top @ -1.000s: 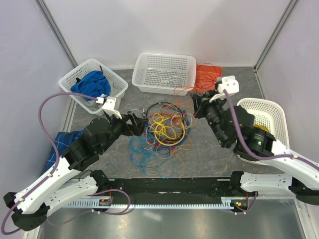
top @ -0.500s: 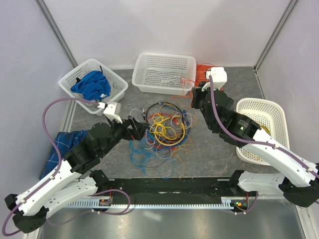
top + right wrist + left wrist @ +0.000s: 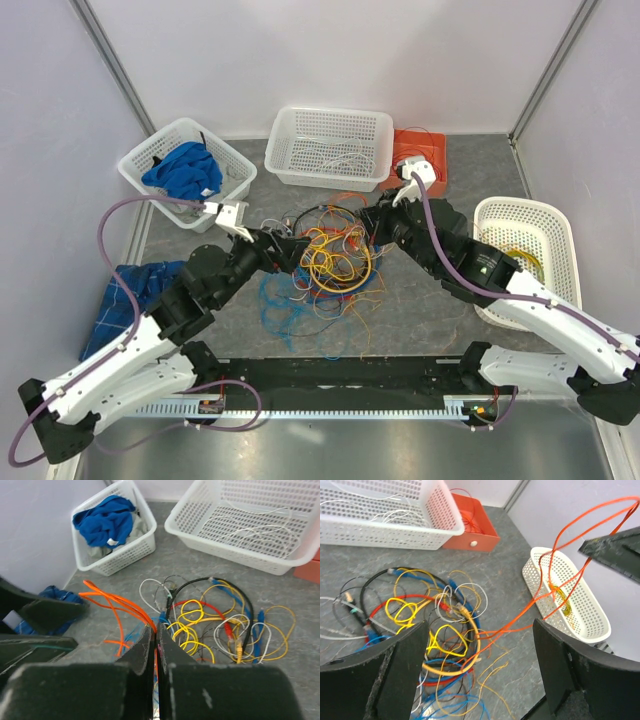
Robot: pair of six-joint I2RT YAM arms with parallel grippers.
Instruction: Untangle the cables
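The cables (image 3: 330,255) lie in a loose tangle of yellow, blue, red, black, white and orange loops at the table's middle. They also show in the left wrist view (image 3: 435,625) and the right wrist view (image 3: 220,620). My right gripper (image 3: 372,222) hangs over the bunch's right edge. Its jaws (image 3: 156,630) are shut on a thin orange wire (image 3: 115,602), which rises in loops from the pile (image 3: 560,565). My left gripper (image 3: 290,250) is at the bunch's left edge, open wide and empty (image 3: 480,670), with the pile below it.
A white basket (image 3: 330,125) holding white wires stands at the back centre, with an orange box (image 3: 428,160) to its right. A basket (image 3: 235,165) of blue cloth is at the back left. A white basket (image 3: 535,215) is at the right. A blue cloth (image 3: 125,300) lies at the left.
My right gripper has swung left and nearer, from beside the orange box to the pile's right edge, keeping the orange wire. My left gripper has moved slightly right, still at the pile.
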